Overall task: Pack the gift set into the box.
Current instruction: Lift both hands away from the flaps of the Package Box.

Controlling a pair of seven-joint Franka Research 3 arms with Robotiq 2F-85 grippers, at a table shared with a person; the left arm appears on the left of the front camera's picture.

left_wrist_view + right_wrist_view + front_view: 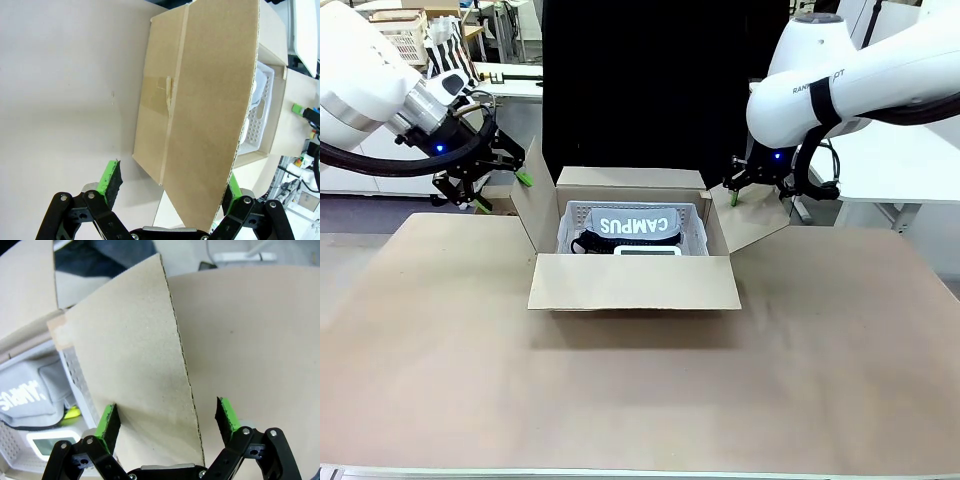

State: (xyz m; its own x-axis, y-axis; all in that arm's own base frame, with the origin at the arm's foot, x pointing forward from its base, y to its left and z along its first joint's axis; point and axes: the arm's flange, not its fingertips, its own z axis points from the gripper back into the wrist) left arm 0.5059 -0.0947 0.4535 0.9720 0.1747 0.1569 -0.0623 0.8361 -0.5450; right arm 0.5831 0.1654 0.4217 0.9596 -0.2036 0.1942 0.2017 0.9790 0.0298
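The box (634, 283), a brown carton, stands mid-table with its four flaps spread open. Inside it the gift set (638, 225), dark grey with white "CAMPUS" lettering and a pale panel, lies in a white slatted basket (699, 228). My left gripper (503, 192) hangs open just outside the left flap (532, 205). In the left wrist view that flap (210, 115) runs up between the spread fingers of the left gripper (170, 187). My right gripper (758, 196) is open above the right flap (756, 226). The right gripper (167, 420) straddles the flap's edge (150, 370) beside the gift set (30, 395).
Brown paper covers the table (640, 400), with wide free room in front of and beside the carton. A person in dark clothes stands behind it. White benches and shelving lie at the back left and right.
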